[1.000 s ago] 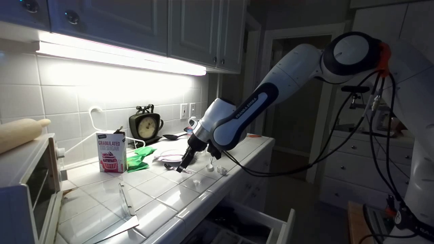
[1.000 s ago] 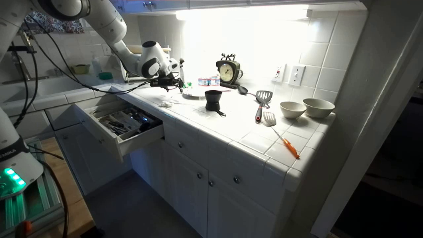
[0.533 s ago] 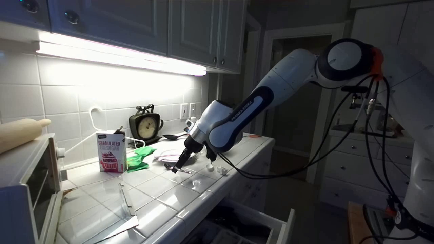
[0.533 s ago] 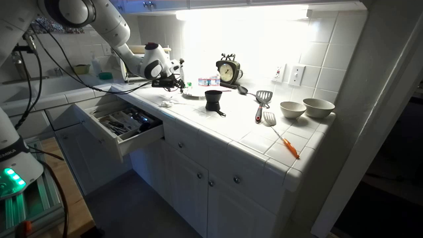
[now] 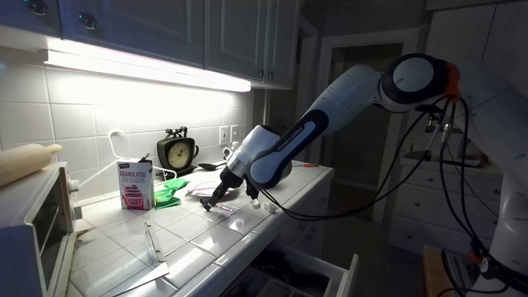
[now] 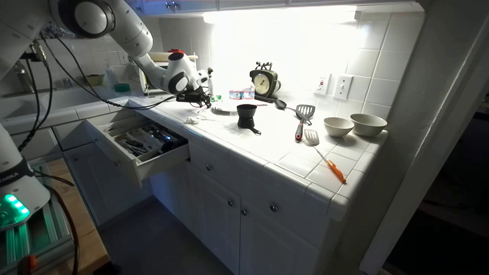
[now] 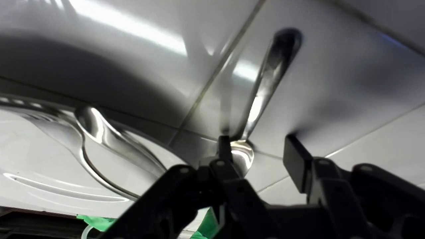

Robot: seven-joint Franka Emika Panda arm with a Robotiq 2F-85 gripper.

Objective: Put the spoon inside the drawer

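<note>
The spoon [image 7: 262, 93] between the tips of a half-spread claw [image 7: 260, 149].
Wrist view: the spoon's bowl lies just beside one tip, which partly hides it; the handle runs out beyond. Touching or apart, I cannot tell. In an exterior view, the claw slants down to the tiles [image 5: 187, 227], the spoon showing either side of it. In an exterior view, the drawer [image 6: 162, 165] stands open; the spoon is too small to make out.

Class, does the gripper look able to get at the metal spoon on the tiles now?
Probably yes: the gripper stands open at the spoon, whose bowl shows between the jaws; the plate lies aside.
</note>
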